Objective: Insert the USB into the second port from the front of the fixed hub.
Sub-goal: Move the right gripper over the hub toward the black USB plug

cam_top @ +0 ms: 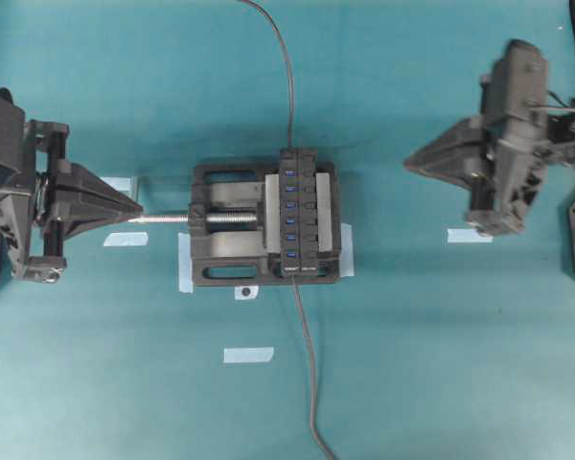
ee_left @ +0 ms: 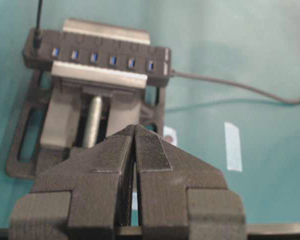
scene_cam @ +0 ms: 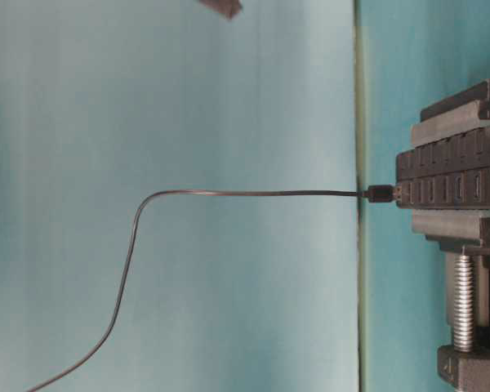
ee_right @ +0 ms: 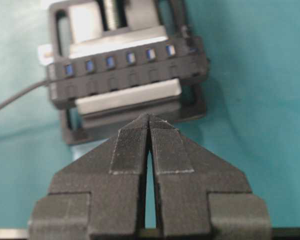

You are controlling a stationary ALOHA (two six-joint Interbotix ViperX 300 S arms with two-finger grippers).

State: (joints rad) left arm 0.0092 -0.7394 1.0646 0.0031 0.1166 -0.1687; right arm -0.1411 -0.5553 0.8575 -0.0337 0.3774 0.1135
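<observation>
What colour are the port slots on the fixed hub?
Blue; the fixed hub's slots show best in the right wrist view.

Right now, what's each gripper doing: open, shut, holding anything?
Left gripper: shut, holding nothing.
Right gripper: shut, holding nothing.
</observation>
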